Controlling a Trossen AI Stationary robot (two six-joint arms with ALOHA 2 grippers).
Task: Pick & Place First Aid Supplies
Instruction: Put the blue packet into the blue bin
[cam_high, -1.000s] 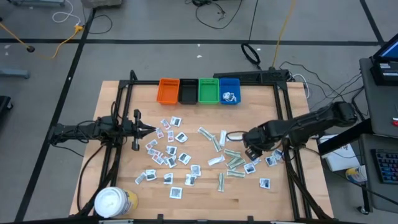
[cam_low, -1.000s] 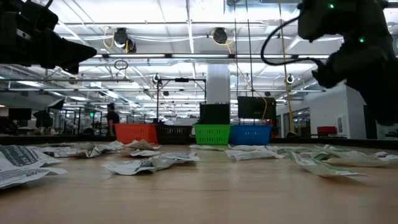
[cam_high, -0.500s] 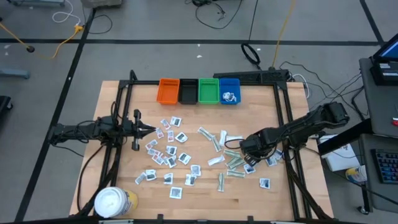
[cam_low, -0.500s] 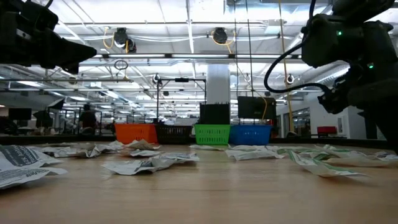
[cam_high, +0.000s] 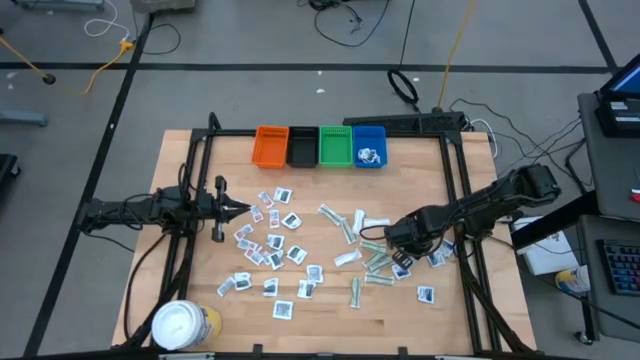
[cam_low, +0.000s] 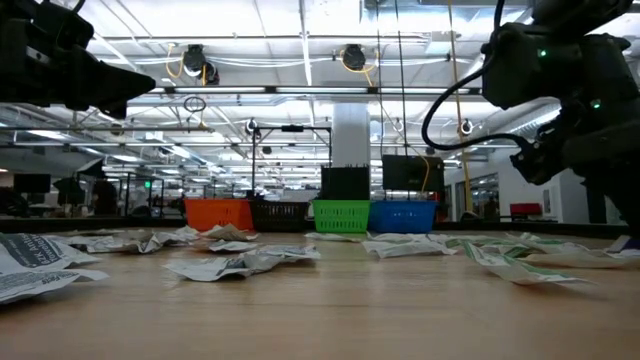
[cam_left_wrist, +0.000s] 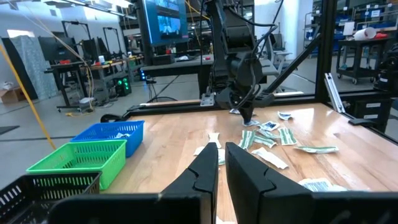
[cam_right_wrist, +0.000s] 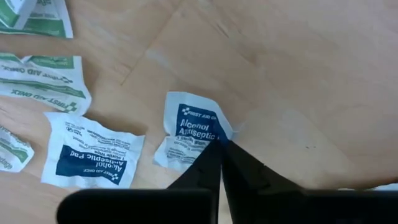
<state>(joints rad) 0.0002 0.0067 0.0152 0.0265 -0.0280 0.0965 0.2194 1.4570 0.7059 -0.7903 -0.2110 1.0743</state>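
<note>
One sachet (cam_right_wrist: 189, 134) lies directly under my right gripper (cam_right_wrist: 219, 148), fingertips pinched shut on its edge; left gripper (cam_left_wrist: 221, 163), nearly closed and empty, waits well apart.

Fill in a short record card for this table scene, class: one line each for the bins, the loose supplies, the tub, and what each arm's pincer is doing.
bins: orange bin, black bin, green bin, blue bin, in a row at the table's far edge
supplies: first aid packets scattered over the table
tub: white-lidded tub, near corner on the left arm's side
left pincer: shut, empty, raised
right pincer: shut on alcohol sachet, low at the table
</note>
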